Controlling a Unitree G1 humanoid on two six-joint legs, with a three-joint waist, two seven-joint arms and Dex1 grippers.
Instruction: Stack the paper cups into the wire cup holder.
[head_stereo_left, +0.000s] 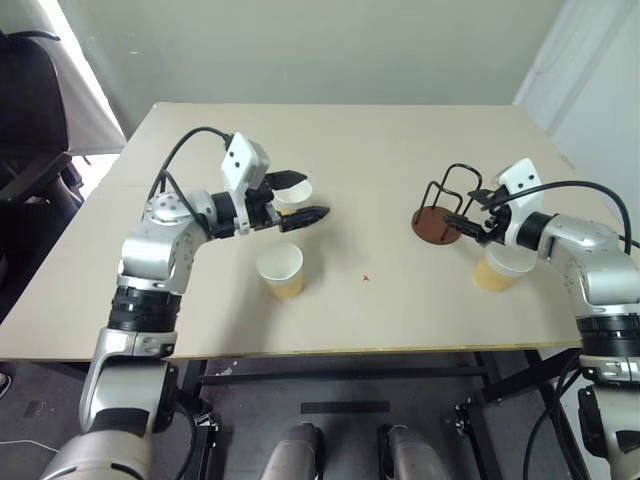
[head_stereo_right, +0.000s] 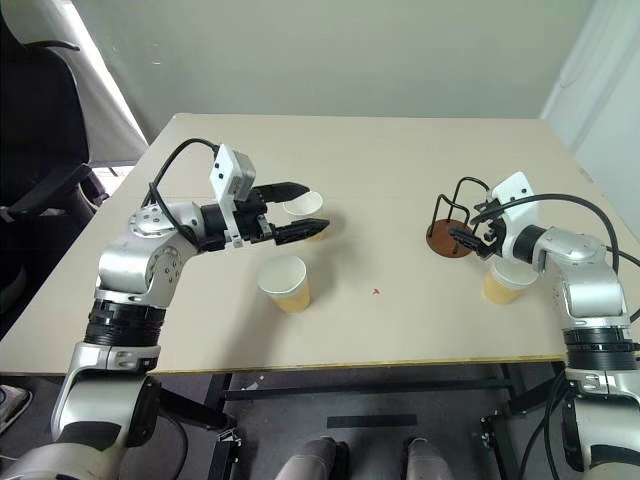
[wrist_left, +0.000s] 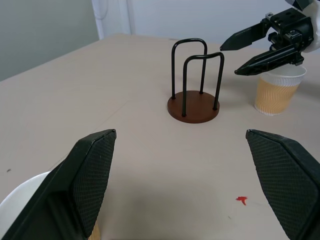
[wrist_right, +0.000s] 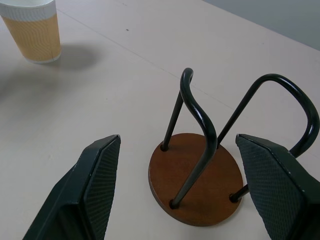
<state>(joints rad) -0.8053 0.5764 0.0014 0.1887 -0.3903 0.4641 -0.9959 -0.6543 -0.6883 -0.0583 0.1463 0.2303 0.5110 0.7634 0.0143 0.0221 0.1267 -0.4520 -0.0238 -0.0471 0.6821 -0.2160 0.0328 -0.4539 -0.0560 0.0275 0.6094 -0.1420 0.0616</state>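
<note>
On the counter (head_stereo_left: 400, 140), our left end effector (head_stereo_left: 297, 196) hovered open over one paper cup (head_stereo_left: 296, 191); a second cup (head_stereo_left: 281, 270) stood just in front of it. The wire cup holder (head_stereo_left: 445, 210) stood empty just ahead of our open right end effector (head_stereo_left: 463, 221), with the third cup (head_stereo_left: 500, 268) beneath that wrist.

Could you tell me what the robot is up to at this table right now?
It is set to stack paper cups into the wire cup holder, which stands empty on the table. Both grippers are open and hold nothing. The left gripper hovers at one cup, with a second cup standing nearer the front edge. The right gripper sits right at the holder, and a third cup stands beneath that arm. No cup is in the holder yet.
</note>
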